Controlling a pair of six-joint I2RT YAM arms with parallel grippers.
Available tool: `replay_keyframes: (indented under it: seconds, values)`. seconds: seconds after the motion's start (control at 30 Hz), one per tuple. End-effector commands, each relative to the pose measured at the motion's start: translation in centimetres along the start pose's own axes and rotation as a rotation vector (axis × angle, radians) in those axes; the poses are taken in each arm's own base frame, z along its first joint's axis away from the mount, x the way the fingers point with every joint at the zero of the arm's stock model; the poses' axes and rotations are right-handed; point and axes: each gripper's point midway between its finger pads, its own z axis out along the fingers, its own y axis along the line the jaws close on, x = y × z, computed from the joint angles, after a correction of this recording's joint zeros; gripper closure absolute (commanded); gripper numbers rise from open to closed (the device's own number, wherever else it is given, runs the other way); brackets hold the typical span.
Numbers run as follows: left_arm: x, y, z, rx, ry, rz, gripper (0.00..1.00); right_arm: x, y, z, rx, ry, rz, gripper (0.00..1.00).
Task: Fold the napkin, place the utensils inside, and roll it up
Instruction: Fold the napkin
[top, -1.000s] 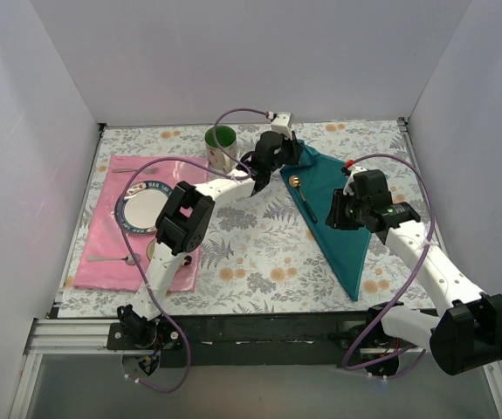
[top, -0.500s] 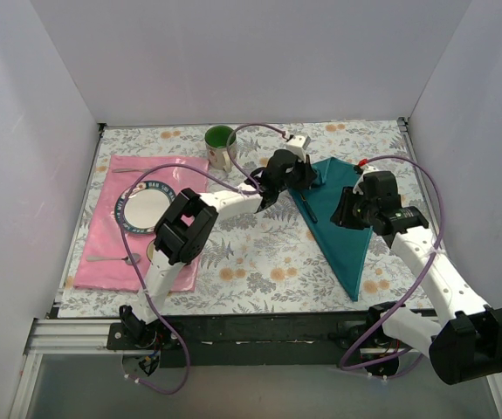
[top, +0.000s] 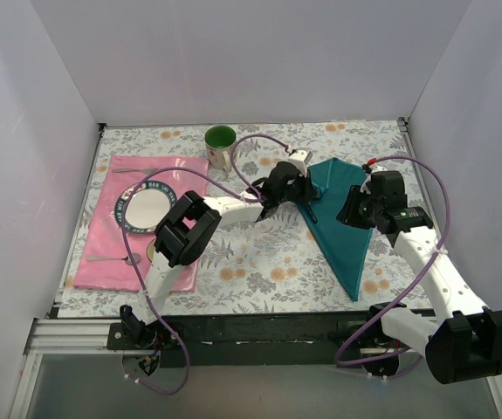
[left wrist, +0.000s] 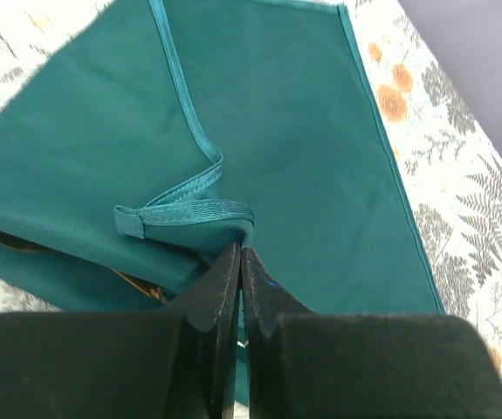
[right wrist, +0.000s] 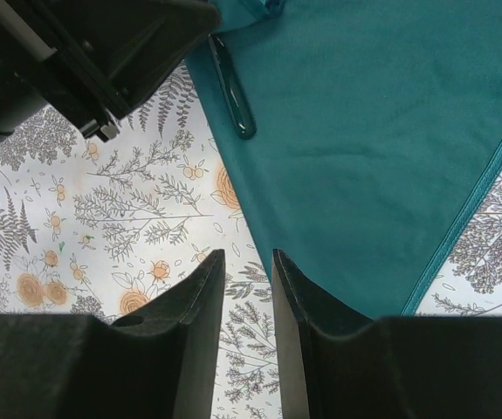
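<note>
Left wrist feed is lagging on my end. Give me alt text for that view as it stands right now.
The left gripper is shut on a hemmed corner of the teal napkin, which is doubled over onto itself. Something gold, likely a utensil, peeks from under the fold at lower left. The floral tablecloth shows at right.
</note>
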Motion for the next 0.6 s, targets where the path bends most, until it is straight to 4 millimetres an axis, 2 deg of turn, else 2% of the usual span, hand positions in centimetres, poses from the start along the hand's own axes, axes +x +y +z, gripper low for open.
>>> replay_keyframes:
  seconds: [0.0,0.13,0.37,0.5,0.57]
  values:
    - [-2.9,-3.5,-2.6,0.081,-0.028,-0.005,1.00,0.2,-0.2,-0.3,-0.013,-0.011,-0.012,0.64]
    - [-1.5,-3.5,-2.8,0.079,0.000,-0.008,1.00,0.2,-0.2,-0.3,-0.015,-0.012,-0.014,0.64]
    - [-0.6,-3.9,-3.3,0.090,0.021,-0.008,0.97,0.6,-0.2,0.0,-0.026,-0.004,-0.013,0.64]
    - [0.0,-3.9,-3.5,0.090,0.037,-0.009,0.90,0.9,-0.3,0.2,-0.028,0.007,-0.011,0.64]
    - [-0.1,-4.3,-3.7,0.104,0.037,-0.008,0.79,1.0,-0.3,0.2,-0.028,0.007,-0.014,0.64]
